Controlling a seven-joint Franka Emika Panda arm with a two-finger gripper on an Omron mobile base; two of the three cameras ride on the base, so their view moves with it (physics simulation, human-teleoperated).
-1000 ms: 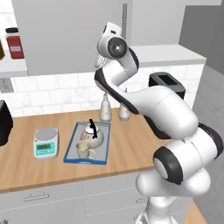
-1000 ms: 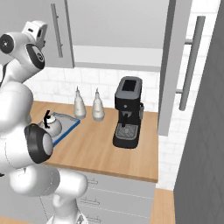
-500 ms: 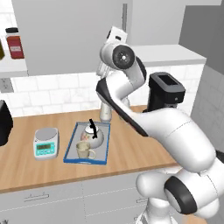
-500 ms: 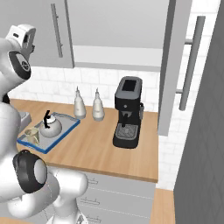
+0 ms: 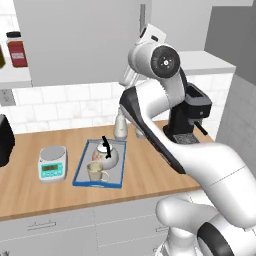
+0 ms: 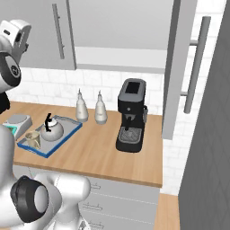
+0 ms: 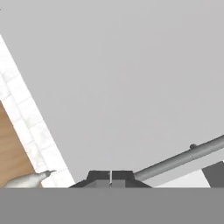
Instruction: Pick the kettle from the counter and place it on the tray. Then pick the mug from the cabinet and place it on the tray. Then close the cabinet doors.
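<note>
**Jaws shut at left cabinet door, kettle and mug on tray**

Gripper [image 7: 111,175] jaws closed, fingertips together, nothing held, a short gap in front of the grey left door [image 7: 122,78] beside its bar handle [image 7: 183,158]. Right door [image 6: 179,67] stands open, edge-on. Kettle [image 5: 107,154] and mug [image 5: 96,171] both sit on the tray [image 5: 80,176], mug nearer the front edge. Tray rests on the wooden surface [image 5: 145,172], beside the scale [image 5: 52,163]. Two bottles [image 6: 90,107] behind the tray; coffee machine [image 6: 131,115] to the right.
</note>
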